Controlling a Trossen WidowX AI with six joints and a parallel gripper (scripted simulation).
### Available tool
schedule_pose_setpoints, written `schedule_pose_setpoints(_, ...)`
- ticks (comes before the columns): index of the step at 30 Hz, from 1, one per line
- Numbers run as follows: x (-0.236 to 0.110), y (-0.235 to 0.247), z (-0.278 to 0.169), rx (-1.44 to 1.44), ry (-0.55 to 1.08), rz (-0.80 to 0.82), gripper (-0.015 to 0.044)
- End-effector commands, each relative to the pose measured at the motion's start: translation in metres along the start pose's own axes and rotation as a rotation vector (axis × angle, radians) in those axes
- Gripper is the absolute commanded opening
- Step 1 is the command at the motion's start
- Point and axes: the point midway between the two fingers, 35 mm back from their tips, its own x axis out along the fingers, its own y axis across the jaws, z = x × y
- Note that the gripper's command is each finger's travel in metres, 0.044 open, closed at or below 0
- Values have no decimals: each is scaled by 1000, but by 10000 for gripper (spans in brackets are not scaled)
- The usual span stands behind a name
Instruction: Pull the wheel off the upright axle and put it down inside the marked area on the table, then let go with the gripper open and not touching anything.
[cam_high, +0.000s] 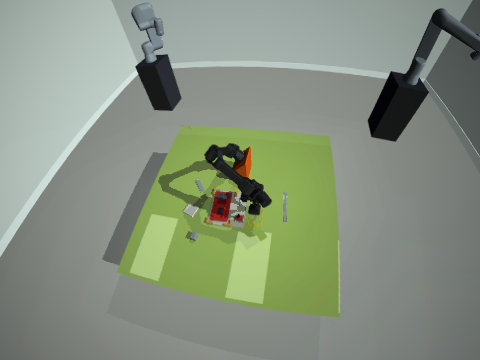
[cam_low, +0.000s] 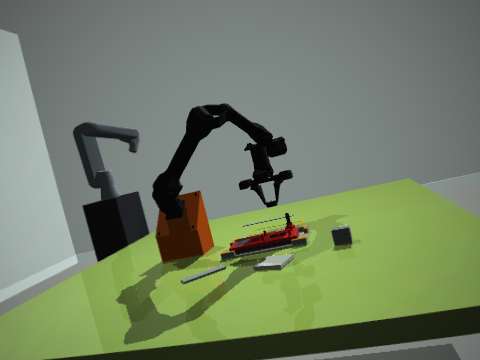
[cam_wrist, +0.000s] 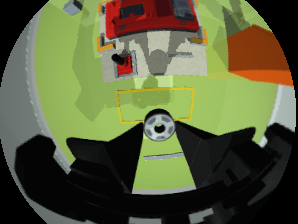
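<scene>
My gripper (cam_high: 255, 209) (cam_low: 270, 202) (cam_wrist: 158, 124) is shut on the small round wheel (cam_wrist: 160, 125), grey with a dark hub, and holds it high above the table. In the wrist view the wheel hangs just over the near edge of the yellow-outlined marked area (cam_wrist: 117, 106). The bare upright axle (cam_low: 287, 218) (cam_wrist: 121, 63) stands on the pale board beside the red chassis (cam_high: 222, 205) (cam_low: 265, 240) (cam_wrist: 153, 16), to the left of the gripper in the top view. In the top and exterior views the wheel is too small to make out between the fingers.
The arm's orange base block (cam_high: 245, 161) (cam_low: 184, 230) stands behind the board. Grey bars (cam_high: 285, 206) (cam_high: 199, 186) (cam_low: 203, 274), a flat grey plate (cam_high: 190, 210) (cam_low: 273, 261) and a dark cube (cam_high: 193, 236) (cam_low: 342, 235) lie around it. Two pale rectangles (cam_high: 154, 246) (cam_high: 248, 267) mark the table's front.
</scene>
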Motion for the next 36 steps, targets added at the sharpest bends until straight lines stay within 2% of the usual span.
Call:
schedule_pose_setpoints(1, 17, 0, 0, -7, -5, -2, 0)
schedule_pose_setpoints(11, 81, -2, 2, -6, -9, -2, 0)
schedule_pose_setpoints(17, 85, -2, 3, -6, -10, -3, 0)
schedule_pose_setpoints(28, 79, -2, 2, -2, -7, -9, 289)
schedule_pose_setpoints(36, 23, -2, 1, -6, -7, -3, 300)
